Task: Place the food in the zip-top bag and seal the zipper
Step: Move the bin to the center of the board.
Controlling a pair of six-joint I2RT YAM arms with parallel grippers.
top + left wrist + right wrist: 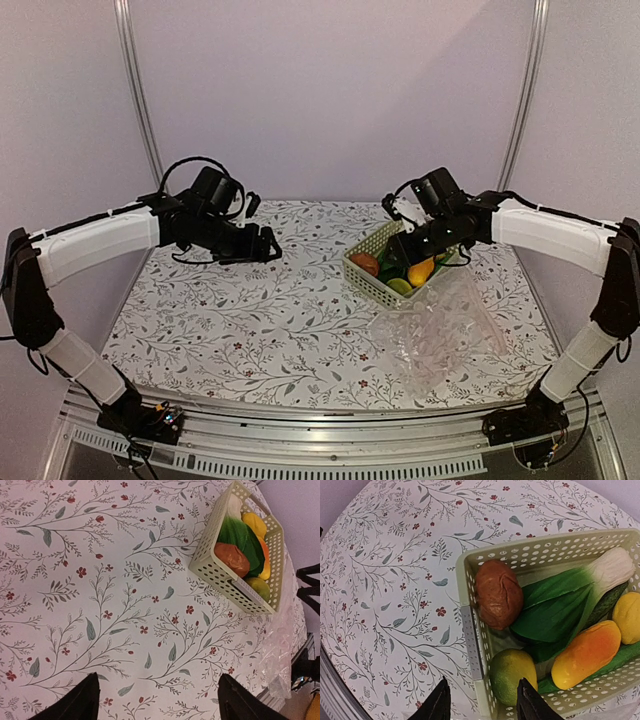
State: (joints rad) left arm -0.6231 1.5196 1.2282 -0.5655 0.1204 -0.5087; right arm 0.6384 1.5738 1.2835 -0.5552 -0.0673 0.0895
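Food: all in the pale green basket, none bagged; brown piece, bok choy, orange fruit, yellow-green fruit. Bag: clear, crumpled, lying on the table just beside the basket's near side, apparently empty. Left gripper: fingers spread, empty, over bare cloth well apart from the basket. Right gripper: fingers parted, grasping nothing, poised above the basket's near corner by the yellow-green fruit. Step, as judged: first pick. Next move calls for lowering astride one fruit, clear of the basket wall
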